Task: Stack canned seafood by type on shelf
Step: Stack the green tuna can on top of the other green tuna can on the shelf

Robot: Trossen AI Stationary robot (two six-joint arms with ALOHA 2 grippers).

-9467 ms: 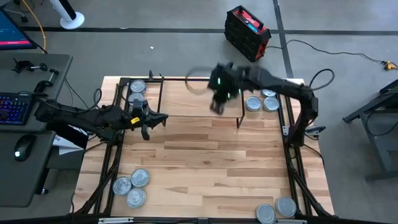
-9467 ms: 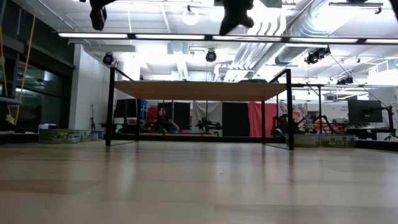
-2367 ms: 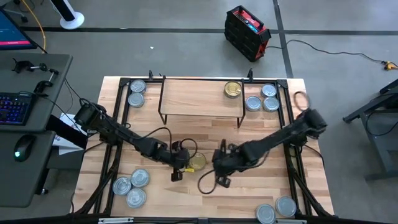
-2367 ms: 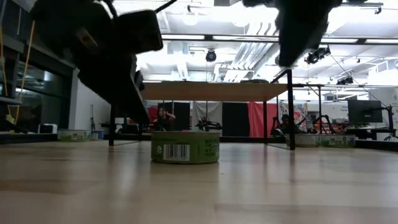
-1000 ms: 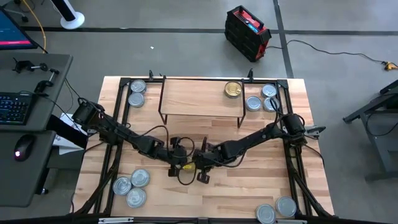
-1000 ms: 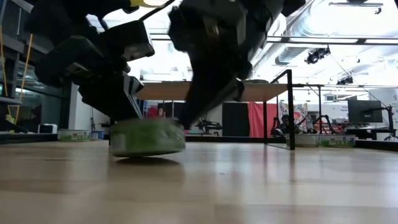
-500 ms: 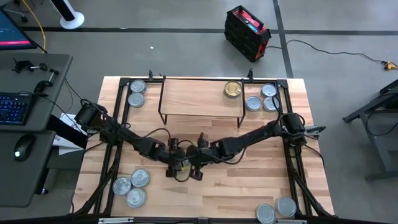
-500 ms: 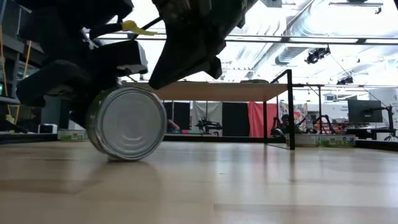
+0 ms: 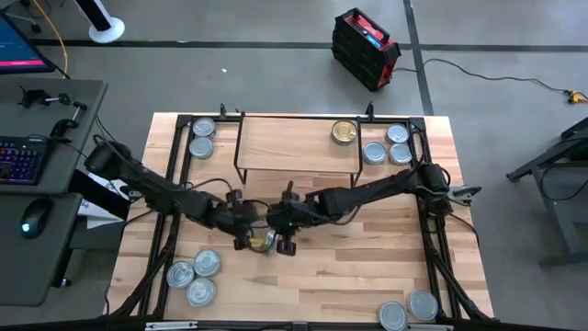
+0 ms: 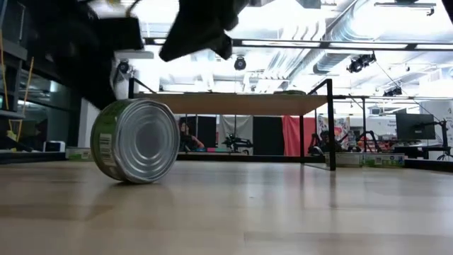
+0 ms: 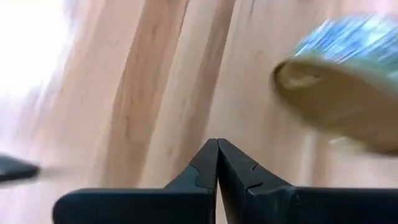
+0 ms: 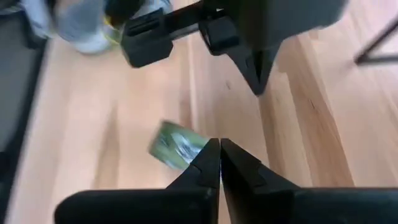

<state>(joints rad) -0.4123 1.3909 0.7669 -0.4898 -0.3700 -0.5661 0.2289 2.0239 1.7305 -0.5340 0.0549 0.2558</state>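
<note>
One tin of canned seafood [image 10: 134, 142], green-labelled with a silver lid, stands on its rim on the tabletop [image 9: 367, 267] at mid-table, lid toward the near edge. It also shows in the high view as the tin [image 9: 266, 244] and in the right wrist view as the tin [image 12: 176, 145]. My left gripper [image 11: 217, 149] is shut and hangs above it on its left. My right gripper [image 12: 219, 147] is shut and hangs above it on its right. Neither holds anything. The shelf [image 9: 294, 147] stands at the far middle with a gold tin [image 9: 344, 132] on its right end.
Silver-lidded tins lie in groups at the far left [image 9: 202, 138], far right [image 9: 390, 147], near left [image 9: 195, 274] and near right [image 9: 409, 311]. Black frame rails [image 9: 175, 175] run along both table sides. Bare board lies between the upright tin and the near edge.
The green tin, lying nearly flat between both grippers a second ago, has been tipped up and now stands on its rim, left of where it lay. Both grippers have risen clear of it and shifted toward the table's left and far side, fingers shut.
</note>
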